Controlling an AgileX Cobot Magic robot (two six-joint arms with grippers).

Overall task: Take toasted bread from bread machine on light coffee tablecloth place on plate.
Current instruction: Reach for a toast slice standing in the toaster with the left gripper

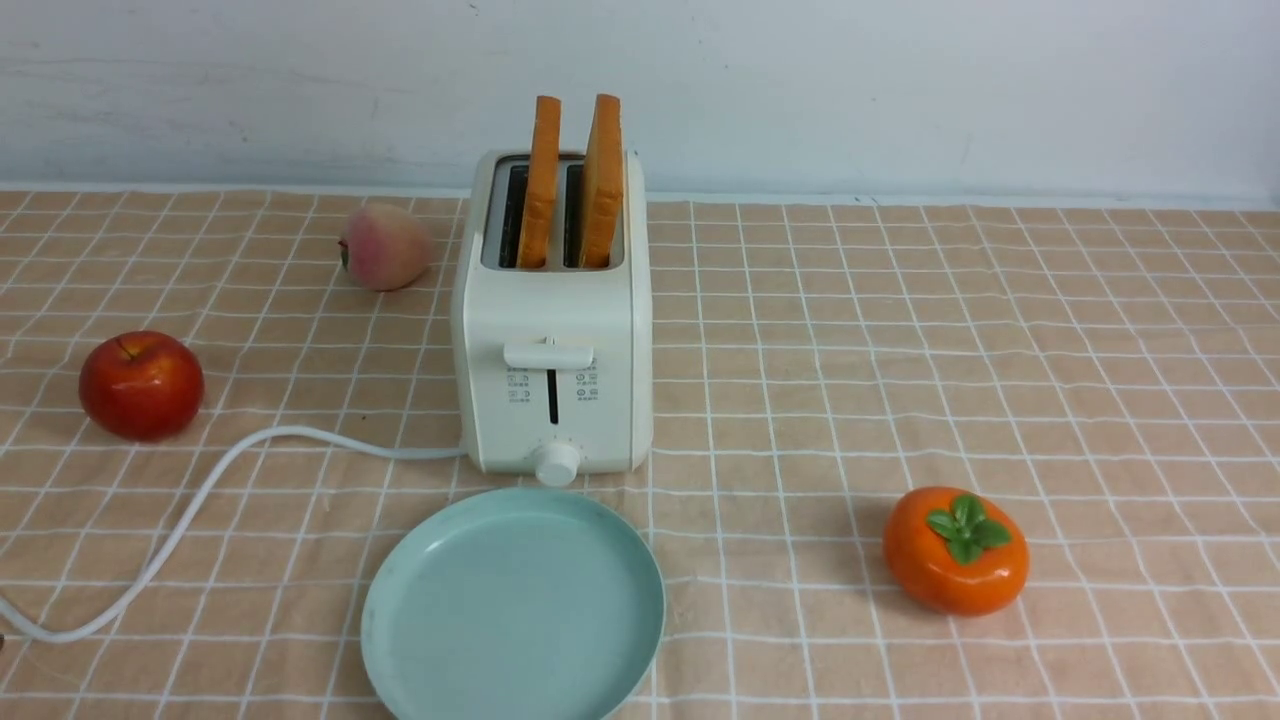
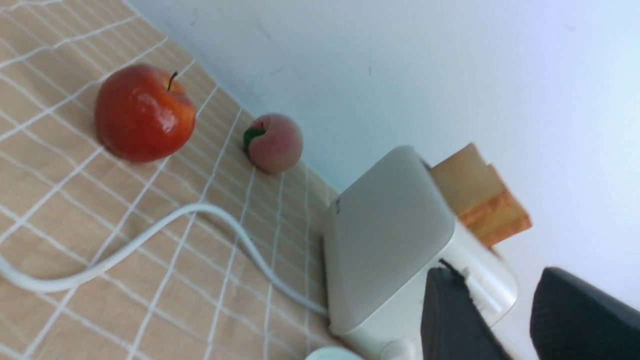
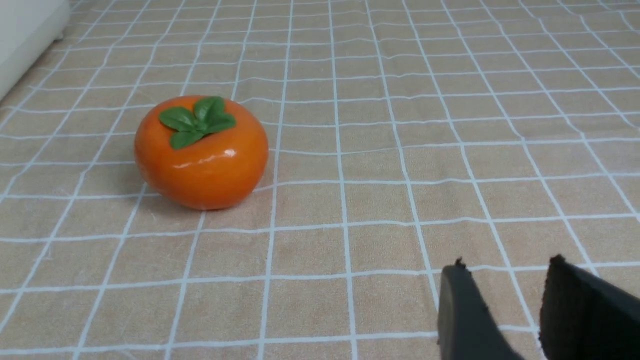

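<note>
My left gripper (image 2: 497, 272) is spread, with nothing between its two dark fingers, and it sits high beside the bread machine (image 1: 550, 340), close to its front corner. The toasted bread (image 1: 603, 180) rises from the top of the machine beyond my left fingers, clearly apart from them. My right gripper (image 3: 507, 264) is also spread and empty, low over the tablecloth (image 1: 900, 330) on the bench's right half; from its wrist view I see an orange persimmon (image 3: 201, 152) ahead and only a corner of the machine, no bread. The toasted bread is two thick square slices, golden tan with darker orange-brown crusts, standing upright side by side, one in each dark slot, about half of each showing above the machine. The cream-white machine stands near the middle of the far edge, close to the pale wall (image 1: 900, 90). The pale blue-green plate (image 1: 510, 610) lies bare at the near edge, just in front of the machine. A white cord (image 2: 200, 206) trails toward the near left corner. A red apple (image 1: 141, 385) sits by the left edge, a peach (image 1: 384, 246) toward the far edge.
</note>
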